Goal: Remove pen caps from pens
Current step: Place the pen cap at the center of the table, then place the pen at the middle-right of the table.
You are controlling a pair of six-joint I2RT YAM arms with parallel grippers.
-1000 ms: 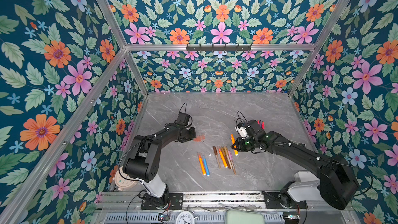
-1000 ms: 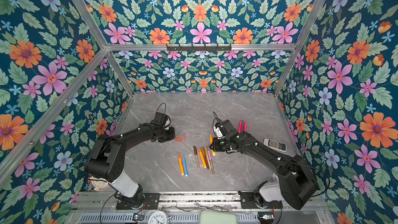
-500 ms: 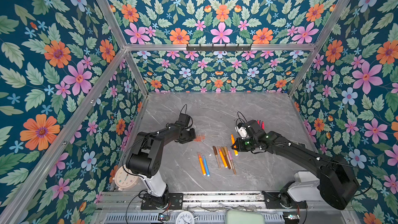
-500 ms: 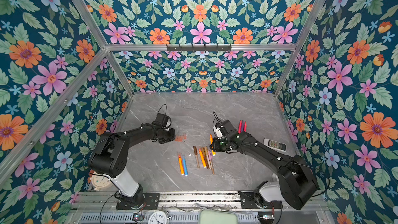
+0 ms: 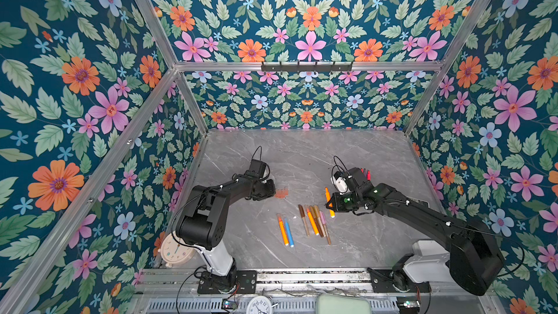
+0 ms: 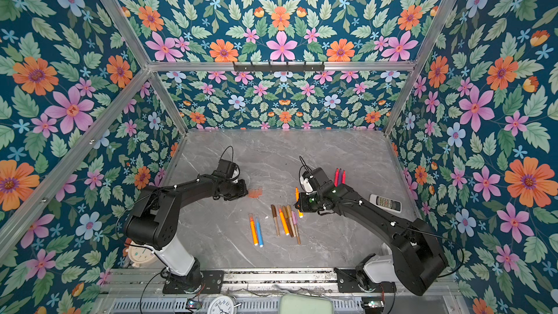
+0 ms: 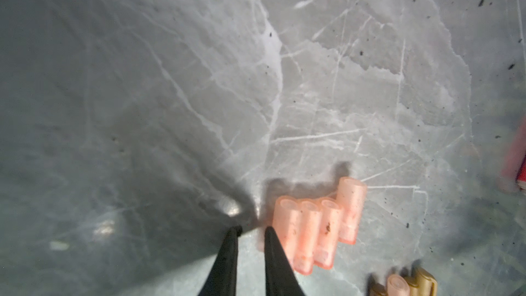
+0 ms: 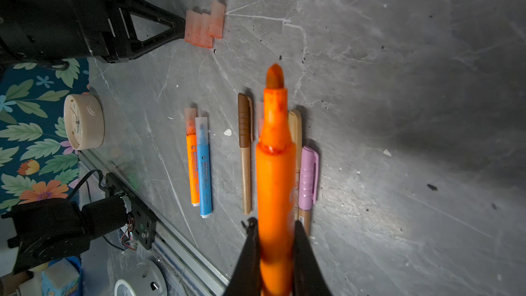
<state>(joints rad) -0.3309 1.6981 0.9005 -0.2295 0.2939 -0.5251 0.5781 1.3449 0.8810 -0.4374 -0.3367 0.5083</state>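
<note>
Narrow gap seen between tips of left end effector [image 7: 250, 230], nothing held; tips set low at worktop [image 5: 347, 152], just left of four loose orange-red pen caps [image 7: 313, 229] laid side by side, centre-left. Uncapped orange pen [image 8: 274, 166] clamped by right end effector [image 8: 275, 229], felt tip exposed, held at right edge of capped pens [image 5: 314, 222] laid in row, near centre. Orange-and-blue pair [image 5: 285, 232] laid left of row.

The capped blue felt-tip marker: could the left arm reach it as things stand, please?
Probably yes. The left end effector is empty, and bare grey marble tabletop lies between it and the blue felt-tip marker. Only the capped orange felt-tip marker against its side crowds a grasp.
</note>
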